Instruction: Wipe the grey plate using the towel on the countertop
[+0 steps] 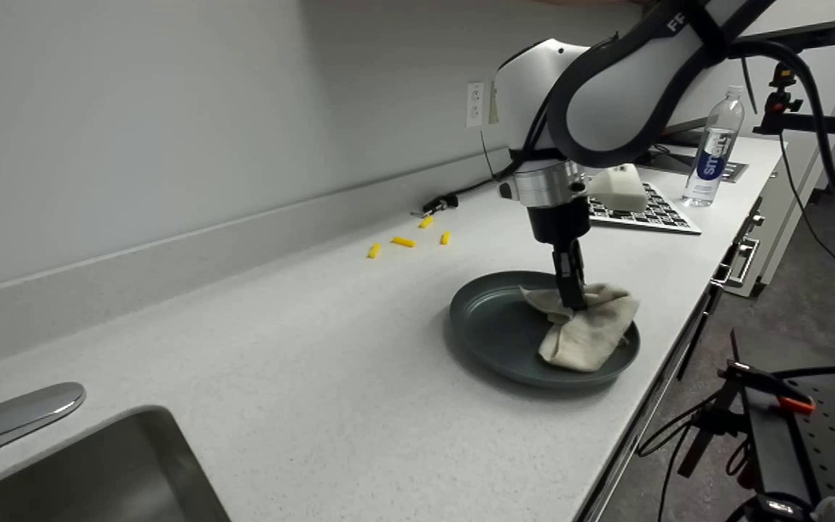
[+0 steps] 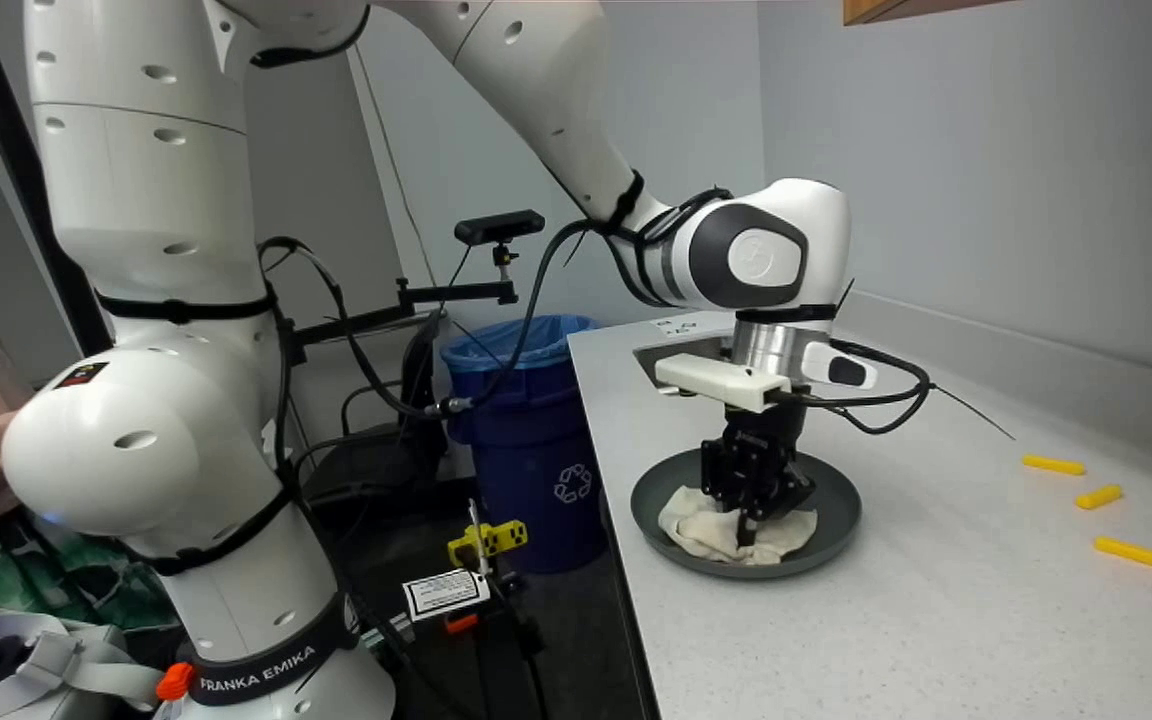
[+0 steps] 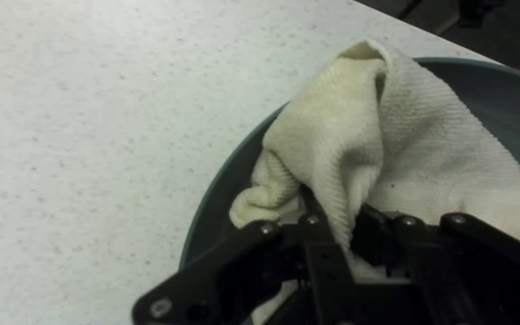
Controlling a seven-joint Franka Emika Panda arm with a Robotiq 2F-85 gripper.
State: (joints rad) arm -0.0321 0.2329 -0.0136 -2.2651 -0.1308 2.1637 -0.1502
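Observation:
The grey plate lies flat on the white countertop near its front edge, in both exterior views [image 1: 493, 330] [image 2: 841, 515]. Part of its rim shows in the wrist view [image 3: 212, 216]. The cream towel lies crumpled on the plate in both exterior views [image 1: 591, 337] [image 2: 701, 528] and covers part of its surface. My gripper [image 1: 572, 301] points down over the plate, also in an exterior view [image 2: 748, 530]. In the wrist view, the gripper's fingers [image 3: 337, 206] are closed around a bunched fold of the towel [image 3: 327, 128]. The fingertips are partly hidden by the cloth.
Several yellow pieces [image 1: 403, 241] lie near the back wall. A sink [image 1: 127, 464] with a faucet [image 1: 19, 417] is at the near end. A black-and-white patterned board [image 1: 653, 214] and a water bottle [image 1: 713, 156] stand beyond the arm. A blue bin [image 2: 536, 450] stands off the counter.

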